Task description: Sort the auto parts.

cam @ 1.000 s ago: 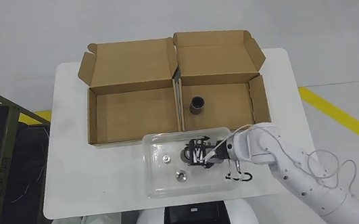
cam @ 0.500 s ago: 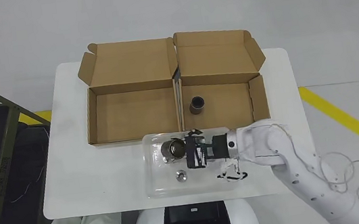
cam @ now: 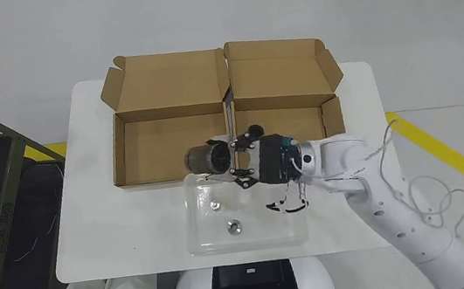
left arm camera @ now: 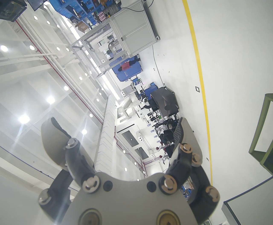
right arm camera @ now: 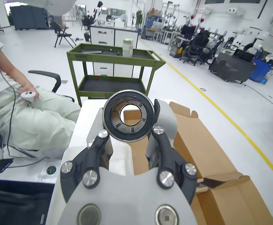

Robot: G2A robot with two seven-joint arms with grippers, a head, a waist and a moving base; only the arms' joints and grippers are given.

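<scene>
right gripper (cam: 223, 157): clamped on a bearing sleeve (right arm camera: 128, 133), one finger on each side of its outer wall, bore horizontal and facing away from the wrist
bearing sleeve: in the air, touching nothing but the fingers; in the top view it hangs over the front wall of the left box (cam: 171, 148), near the wall shared with the right box (cam: 296, 132)
left gripper (left arm camera: 117, 127): jaws wide, empty, pointing roughly level, away from the work
right box: holds one dark sleeve (cam: 255, 135) that looks like the held one, lying near its back left part
left box: bare floor
clear tray (cam: 202, 236): just in front of the boxes; two small metal parts in it, one (cam: 214, 205) nearer the boxes, the other (cam: 235, 226) nearer the robot
table (cam: 90, 207): white, carries boxes and tray
step: carry, I judge; the sleeve is clear of the tray and not yet in a box
next move: probably goes with its twin, so shift across the shared wall over the right box, lower, then open; keep it clear of the cardboard walls and of the sleeve already there
left to do: two small tray parts unsorted, likely for the left box
</scene>
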